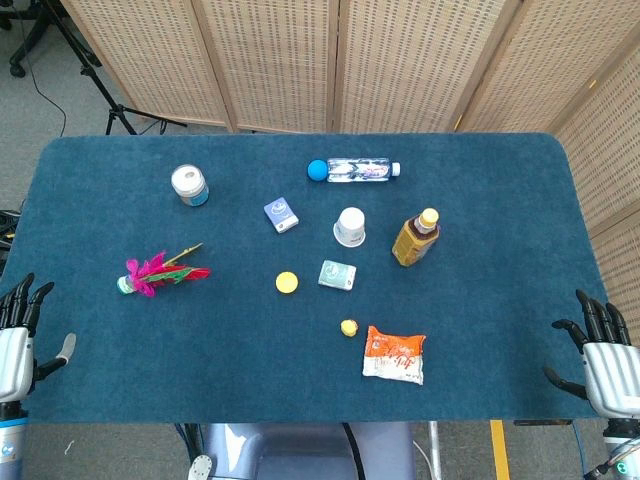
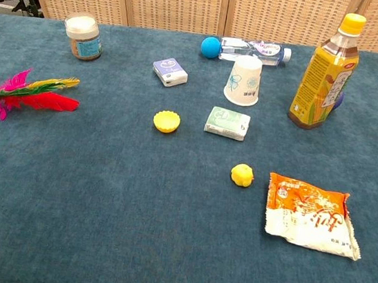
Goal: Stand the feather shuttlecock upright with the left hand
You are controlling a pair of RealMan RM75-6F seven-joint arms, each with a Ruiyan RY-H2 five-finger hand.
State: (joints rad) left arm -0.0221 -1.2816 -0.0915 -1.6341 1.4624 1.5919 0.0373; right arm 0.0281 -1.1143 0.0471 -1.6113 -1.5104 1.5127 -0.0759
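1. Left hand (image 1: 14, 345) sits at the near-left corner, over the bench (image 1: 100, 380). Fingers spread, palm empty: released. Only the head view shows it, and the frame edge cuts it.
2. Right hand (image 1: 605, 362) at the near-right corner, likewise over the bench, fingers apart, holding nothing. Absent from the chest view.
3. Near-middle ground: snack packet (image 1: 394, 354) and a small yellow piece (image 1: 348, 327) lie flat, well apart from the task's thing.
4. Feather shuttlecock (image 1: 160, 272) lies on its side in the left half of the bench, inward and slightly forward of the left hand, not touching it. Long axis runs roughly left-right: base end toward the left bench edge, red and yellow feathers pointing to the bench centre. The left hand is far nearer than the right.
5. Judgement: the reach goes right and a little forward, and the base end is the closer grasp point.
6. The shuttlecock's base is plain to see in the head view, but the chest view crops it at the frame edge.
7. Far side: jar (image 1: 188, 185), paper cup (image 1: 350, 226), tea bottle (image 1: 415, 238) and a lying water bottle (image 1: 362, 170).
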